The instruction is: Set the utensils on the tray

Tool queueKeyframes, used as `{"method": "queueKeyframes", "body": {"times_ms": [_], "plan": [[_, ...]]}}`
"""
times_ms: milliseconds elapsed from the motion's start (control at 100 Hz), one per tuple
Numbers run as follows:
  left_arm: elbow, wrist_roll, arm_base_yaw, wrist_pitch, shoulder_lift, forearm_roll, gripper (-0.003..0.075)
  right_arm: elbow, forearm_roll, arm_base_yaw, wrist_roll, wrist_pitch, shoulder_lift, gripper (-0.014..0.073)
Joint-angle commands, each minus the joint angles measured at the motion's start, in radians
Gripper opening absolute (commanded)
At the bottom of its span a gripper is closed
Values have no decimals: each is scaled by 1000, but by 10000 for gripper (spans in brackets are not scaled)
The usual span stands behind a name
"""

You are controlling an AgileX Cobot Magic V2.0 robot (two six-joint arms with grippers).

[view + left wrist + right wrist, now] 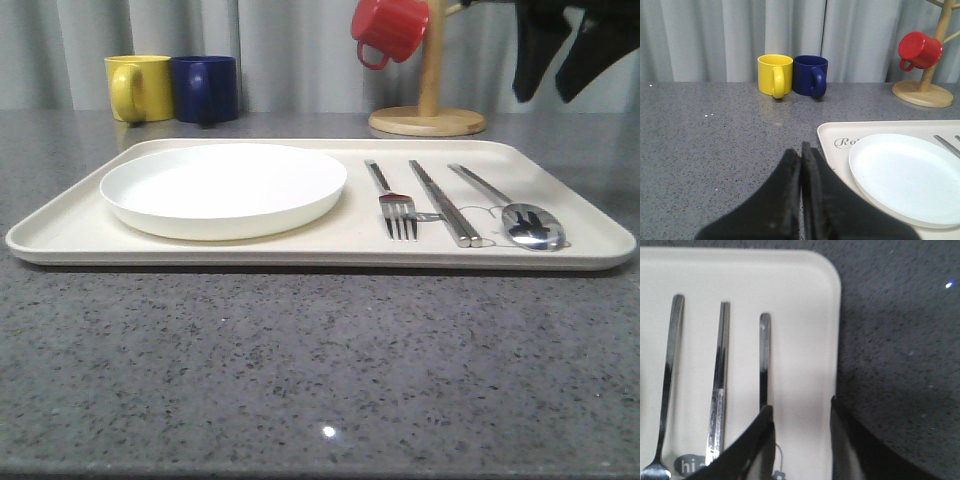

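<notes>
The cream tray lies across the middle of the table. On its right half three silver utensils lie side by side: a fork, a pair of chopsticks and a spoon. My right gripper hangs low over the tray's far right corner, open and holding nothing. In the right wrist view its gripper is spread over the tray beside the spoon handle, with the chopsticks and fork further over. My left gripper is shut and empty, over bare table beside the tray corner.
A white plate fills the tray's left half. A yellow mug and a blue mug stand at the back left. A wooden mug stand with a red mug is at the back right. Grey speckled table lies in front.
</notes>
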Motion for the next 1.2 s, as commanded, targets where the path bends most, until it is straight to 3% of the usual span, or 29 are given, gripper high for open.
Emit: {"method": "queueKeyframes", "body": {"times_ms": [0, 300, 620, 760, 980, 1190], "plan": [[-27, 1, 0, -77, 5, -11, -18, 6, -52, -34, -2, -41, -106, 288], [-27, 1, 0, -77, 5, -11, -18, 274, -66, -140, -31, -128, -406, 288], [-27, 1, 0, -77, 5, -11, -18, 561, -70, -147, -42, -248, -822, 283], [-27, 1, 0, -77, 5, -11, -18, 649, -97, -147, -52, -290, -990, 194], [-27, 1, 0, -77, 5, -11, -18, 703, -153, -147, -52, -318, -1123, -74], [-27, 1, 0, -77, 5, -11, -18, 703, -159, -147, -52, -318, -1126, -68]]}}
